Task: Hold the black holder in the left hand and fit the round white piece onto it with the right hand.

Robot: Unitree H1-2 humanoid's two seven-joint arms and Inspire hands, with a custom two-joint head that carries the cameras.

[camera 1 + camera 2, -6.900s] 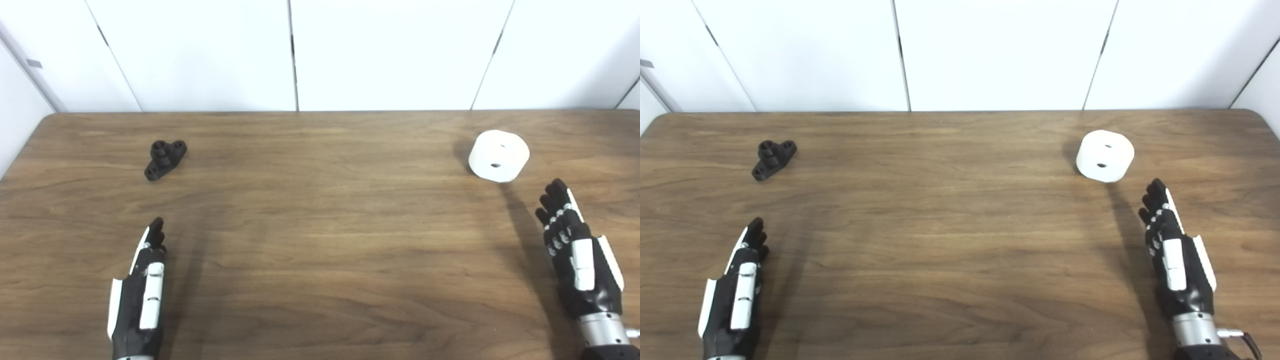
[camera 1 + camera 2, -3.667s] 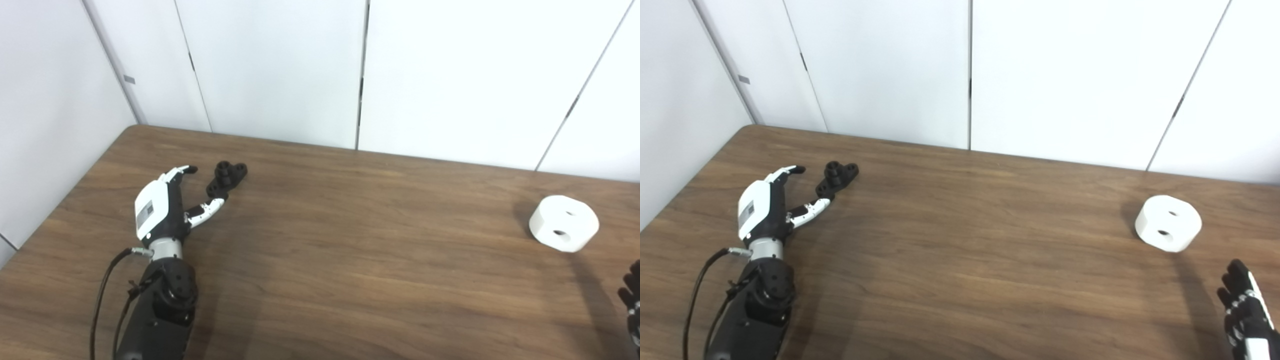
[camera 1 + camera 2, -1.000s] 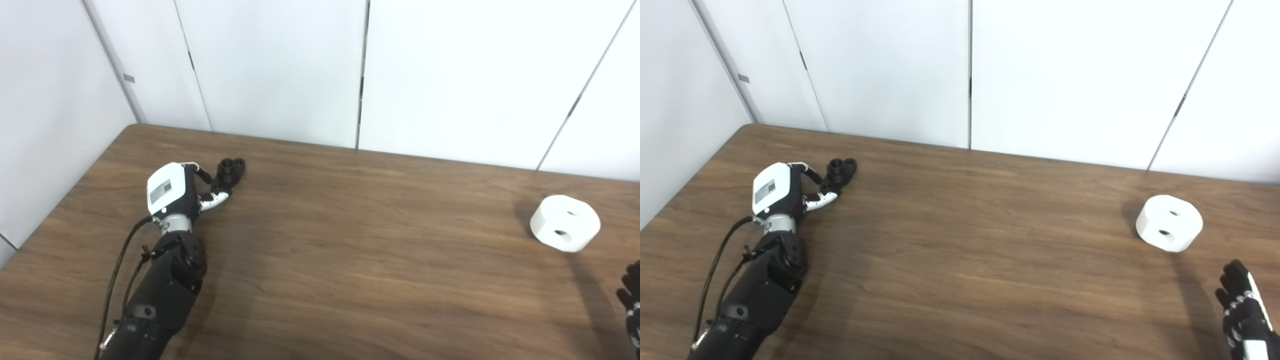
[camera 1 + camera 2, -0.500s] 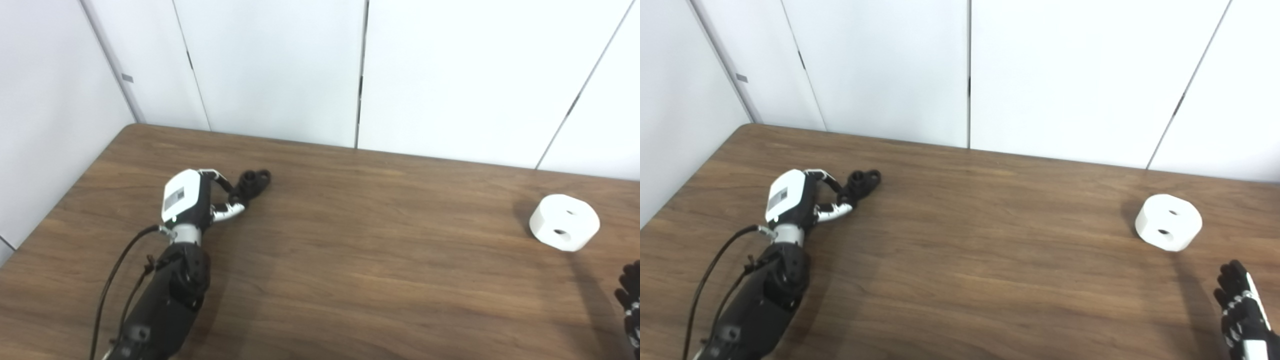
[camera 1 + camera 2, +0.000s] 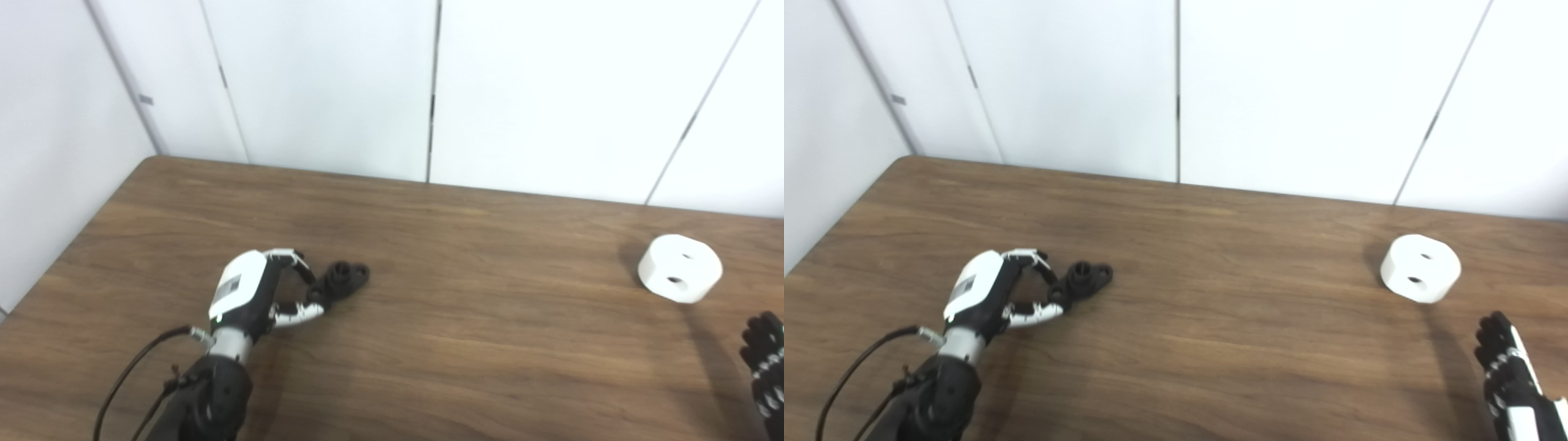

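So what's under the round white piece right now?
The round white piece rests directly on the wooden table, tilted so its two-holed face shows. Its underside is hidden. The right robot hand is nearer the camera, apart from it.

On the table (image 5: 429,343), the holder (image 5: 344,278) sits left of the middle, with the left hand (image 5: 257,297) just beside it on its near left, fingers and thumb closed on its near end. The round piece (image 5: 680,268) lies well apart at the far right. The right hand (image 5: 1510,373) is at the near right edge, nearer than the round piece and apart from it.
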